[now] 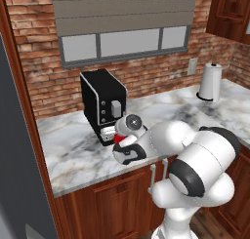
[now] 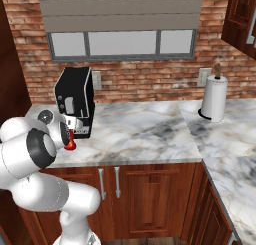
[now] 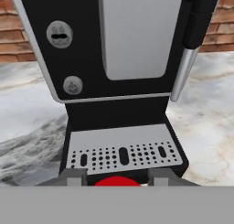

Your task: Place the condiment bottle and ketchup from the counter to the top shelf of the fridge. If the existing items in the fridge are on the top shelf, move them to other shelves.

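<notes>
Ketchup [image 3: 118,181] sits between the tool [image 3: 117,178] fingertips, not clamped, before the coffee machine [image 3: 121,58].

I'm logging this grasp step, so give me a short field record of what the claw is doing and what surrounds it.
claw: its tips flank the ketchup, closing around it; grip not confirmed
ketchup position: on the counter, right in front of the coffee machine
coffee machine: black, drip tray facing the claw
other item: paper towel roll, upright, far along the counter

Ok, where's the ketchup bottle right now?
The ketchup stands on the counter just before the black coffee machine, between the gripper's fingers.
</notes>
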